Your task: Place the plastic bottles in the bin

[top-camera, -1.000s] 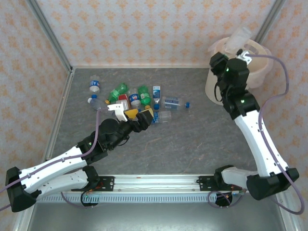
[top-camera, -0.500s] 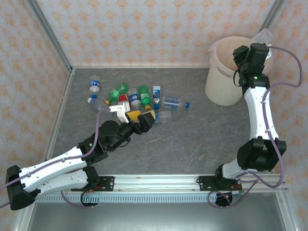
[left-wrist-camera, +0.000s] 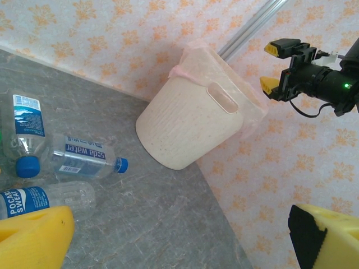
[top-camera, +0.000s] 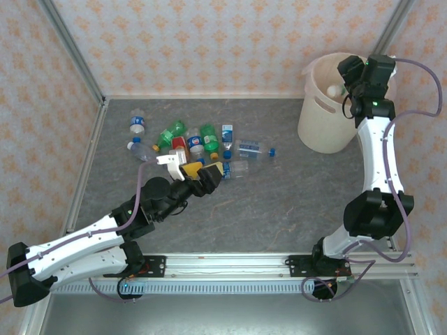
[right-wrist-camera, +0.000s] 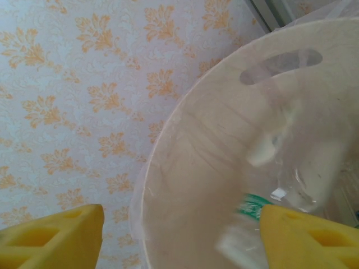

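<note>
Several plastic bottles point(top-camera: 197, 143), clear or green, lie in a pile at the back left of the table. My left gripper point(top-camera: 202, 169) stands open just in front of them, nothing between its yellow fingers. The left wrist view shows three of the clear bottles point(left-wrist-camera: 83, 157) ahead of that gripper point(left-wrist-camera: 182, 246). The bin point(top-camera: 323, 112) stands at the back right. My right gripper point(top-camera: 351, 82) hangs open over its mouth. In the right wrist view a blurred clear bottle point(right-wrist-camera: 268, 193) with a green label is loose inside the bin point(right-wrist-camera: 207, 162), between the fingers of that gripper point(right-wrist-camera: 182, 241) but free of them.
Patterned walls close in the table at the back and both sides, with metal posts point(top-camera: 73, 49) in the corners. The bin stands close to the right wall. A wide stretch of grey table point(top-camera: 279, 202) lies between the bottle pile and the bin.
My right arm has moved a little right over the bin's mouth. Its gripper held a clear bottle, has opened, and the bottle is dropping into the bin. The left arm has barely moved.
</note>
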### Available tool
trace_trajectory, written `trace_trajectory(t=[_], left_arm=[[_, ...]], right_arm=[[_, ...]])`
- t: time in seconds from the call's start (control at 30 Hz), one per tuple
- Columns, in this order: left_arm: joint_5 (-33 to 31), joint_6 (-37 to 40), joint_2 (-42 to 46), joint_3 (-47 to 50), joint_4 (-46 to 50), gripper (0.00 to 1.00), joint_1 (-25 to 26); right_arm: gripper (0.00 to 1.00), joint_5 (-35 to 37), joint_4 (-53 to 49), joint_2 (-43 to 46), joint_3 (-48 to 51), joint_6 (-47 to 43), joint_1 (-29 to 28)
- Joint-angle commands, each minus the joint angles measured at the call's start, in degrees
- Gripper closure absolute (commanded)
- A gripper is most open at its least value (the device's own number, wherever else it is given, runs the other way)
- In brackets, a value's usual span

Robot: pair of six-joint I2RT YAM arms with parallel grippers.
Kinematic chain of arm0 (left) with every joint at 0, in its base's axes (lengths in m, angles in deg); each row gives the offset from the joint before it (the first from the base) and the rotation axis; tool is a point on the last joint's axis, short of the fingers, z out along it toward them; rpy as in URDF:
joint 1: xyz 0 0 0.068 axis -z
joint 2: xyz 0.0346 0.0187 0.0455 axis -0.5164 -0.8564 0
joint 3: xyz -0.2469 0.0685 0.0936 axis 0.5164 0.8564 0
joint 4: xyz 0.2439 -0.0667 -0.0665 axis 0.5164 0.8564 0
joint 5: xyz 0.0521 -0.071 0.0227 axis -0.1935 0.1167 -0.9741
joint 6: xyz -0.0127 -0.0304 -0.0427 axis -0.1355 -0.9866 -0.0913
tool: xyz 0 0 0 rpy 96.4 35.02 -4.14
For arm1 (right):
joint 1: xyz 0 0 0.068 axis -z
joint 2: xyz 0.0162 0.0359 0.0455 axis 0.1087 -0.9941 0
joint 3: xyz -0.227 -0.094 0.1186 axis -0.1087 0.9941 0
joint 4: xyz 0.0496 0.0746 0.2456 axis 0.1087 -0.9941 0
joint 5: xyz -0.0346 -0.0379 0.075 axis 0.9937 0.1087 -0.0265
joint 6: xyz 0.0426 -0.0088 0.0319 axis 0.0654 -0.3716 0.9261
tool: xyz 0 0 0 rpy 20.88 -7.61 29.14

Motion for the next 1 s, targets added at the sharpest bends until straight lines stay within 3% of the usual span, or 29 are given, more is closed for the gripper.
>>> trace_trajectory(t=[0.0, 0.23, 0.37, 0.47, 0.7, 0.97], left_arm=[[-1.0, 0.2, 0.5, 0.0, 0.9, 0.01, 0.6], [-2.3, 0.3, 0.3, -0.6, 2.4, 0.01, 0.7], [-9.2, -0.9, -0.9, -3.1, 9.3, 0.01, 0.6], [-11.6, -0.8, -1.1, -3.2, 11.4, 0.01, 0.6], [-14.3, -1.5, -0.6, -1.4, 11.3, 0.01, 0.5], [-16.2, -4.3, -0.7, 0.1, 11.9, 0.01, 0.5]], right_arm=[[0.26, -0.7, 0.6, 4.3, 0.0, -1.6, 0.3], [0.22, -4.4, 2.2, 8.4, 3.4, -0.4, -0.1], [0.18, -3.2, 2.3, 12.1, 5.0, -2.1, -2.5], [0.00, -1.4, 2.1, 14.9, 6.5, -4.2, -5.1], [0.00, -6.0, 1.9, 18.7, 11.6, -5.9, -9.5], [0.00, -2.2, 4.1, 20.0, 20.3, -9.9, -22.5]])
